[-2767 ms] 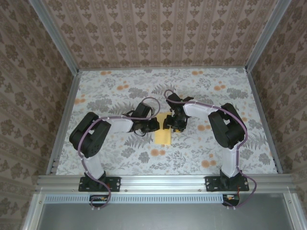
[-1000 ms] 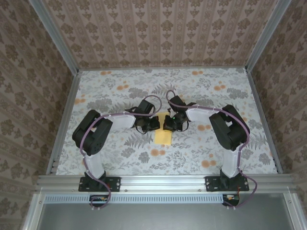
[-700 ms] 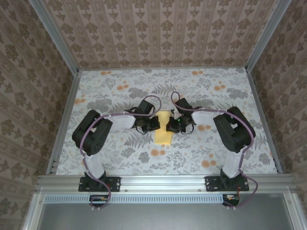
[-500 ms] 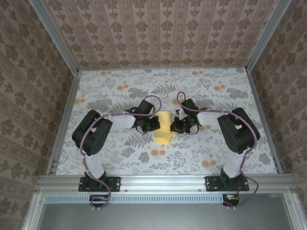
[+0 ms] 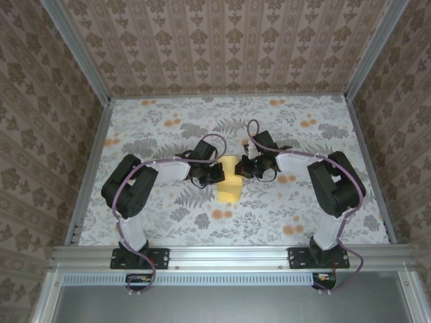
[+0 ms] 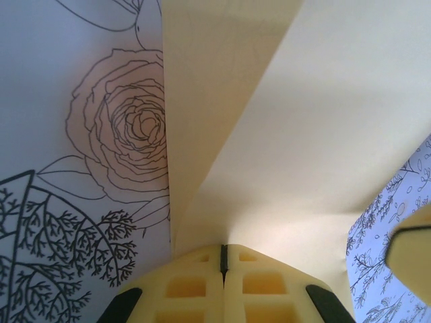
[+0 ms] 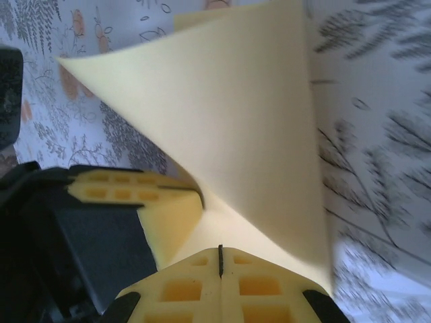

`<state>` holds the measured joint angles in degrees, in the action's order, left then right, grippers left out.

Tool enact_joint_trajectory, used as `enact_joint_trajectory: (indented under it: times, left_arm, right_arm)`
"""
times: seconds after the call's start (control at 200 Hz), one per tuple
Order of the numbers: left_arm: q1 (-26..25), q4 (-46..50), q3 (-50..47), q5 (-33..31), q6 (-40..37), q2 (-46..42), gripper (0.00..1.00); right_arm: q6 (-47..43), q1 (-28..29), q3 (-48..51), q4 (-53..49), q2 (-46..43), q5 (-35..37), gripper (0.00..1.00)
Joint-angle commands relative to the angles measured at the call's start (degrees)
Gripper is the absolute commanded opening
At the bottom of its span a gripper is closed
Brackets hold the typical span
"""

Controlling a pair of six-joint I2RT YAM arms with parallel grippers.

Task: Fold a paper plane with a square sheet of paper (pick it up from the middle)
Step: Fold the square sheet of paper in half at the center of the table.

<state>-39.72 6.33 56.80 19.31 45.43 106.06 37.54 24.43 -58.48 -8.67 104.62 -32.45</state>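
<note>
The pale yellow-orange square sheet of paper (image 5: 230, 185) lies between the two grippers at the table's middle, folded into a narrow strip whose near end rests on the cloth. My left gripper (image 5: 217, 173) is shut on its left edge; in the left wrist view the sheet (image 6: 296, 121) rises from the closed fingertips (image 6: 223, 256) and curls over a lower layer. My right gripper (image 5: 245, 168) is shut on the right edge. In the right wrist view the sheet (image 7: 222, 114) fans out from my closed gripper (image 7: 220, 254), with the left gripper's fingers (image 7: 135, 192) close beside it.
A floral tablecloth (image 5: 161, 128) with orange flower blotches (image 5: 217, 214) covers the table. Patterned walls and aluminium rails (image 5: 91, 161) enclose it on three sides. The two wrists are almost touching over the paper.
The right gripper has lifted the paper's right edge and moved slightly farther back, uncovering the sheet. The left gripper has stayed put.
</note>
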Motion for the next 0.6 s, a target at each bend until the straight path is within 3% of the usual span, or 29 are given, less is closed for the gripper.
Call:
enact_joint_trajectory:
  times: [0.0,0.25,0.595]
  left_arm:
    - [-0.5,12.1,-3.3,-5.9,0.3,6.0,0.00]
    - [-0.6,12.5,-4.2,-6.6,0.3,5.5,0.00]
    - [-0.5,11.5,-5.6,-6.9,0.5,5.6,0.00]
  right_arm:
    - [1.0,0.7,-2.7,2.0,3.9,-1.9,0.00]
    - [1.3,-1.8,-0.7,4.6,7.3,1.7,0.00]
    - [1.2,-7.6,1.5,6.9,3.8,1.9,0.00]
